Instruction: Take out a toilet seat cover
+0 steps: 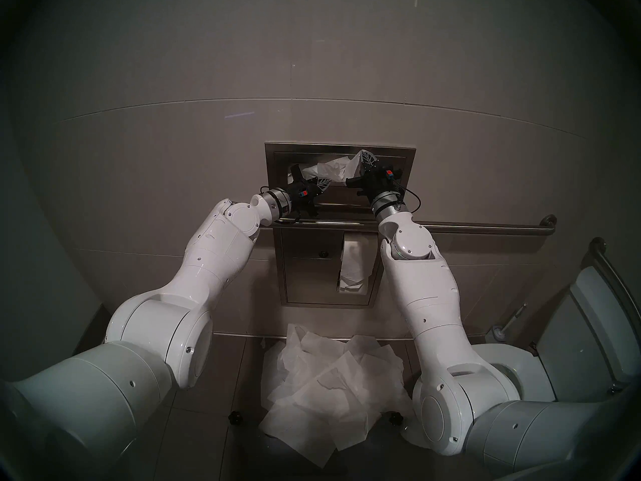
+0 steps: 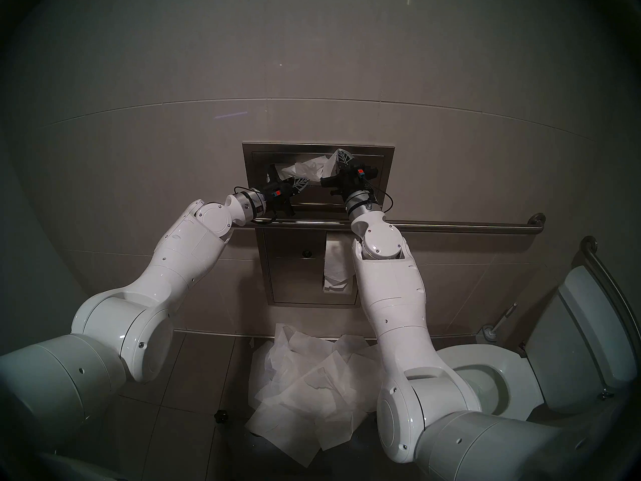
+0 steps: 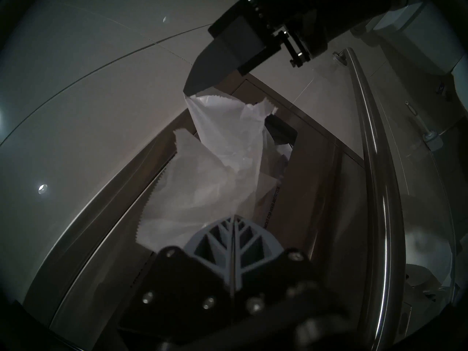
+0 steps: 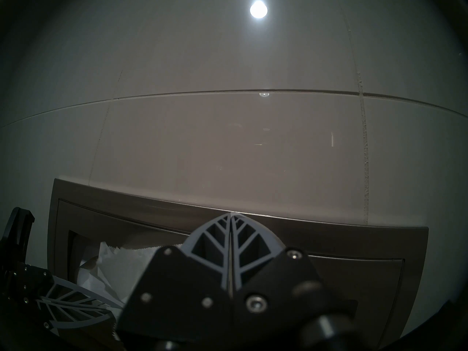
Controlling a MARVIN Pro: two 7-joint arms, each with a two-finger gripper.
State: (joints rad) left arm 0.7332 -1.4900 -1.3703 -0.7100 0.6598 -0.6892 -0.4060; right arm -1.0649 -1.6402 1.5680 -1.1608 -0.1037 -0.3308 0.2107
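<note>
Both grippers clamped on the toilet seat cover [image 1: 329, 169] at the dispenser [image 1: 277, 150] slot: left gripper [image 1: 324, 182], right gripper [image 1: 362, 157]. Sheet partly out; pull-free remained.

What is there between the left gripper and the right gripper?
The crumpled toilet seat cover spans from the left gripper to the right gripper, before the dispenser opening. Head views and left wrist view show it.
</note>
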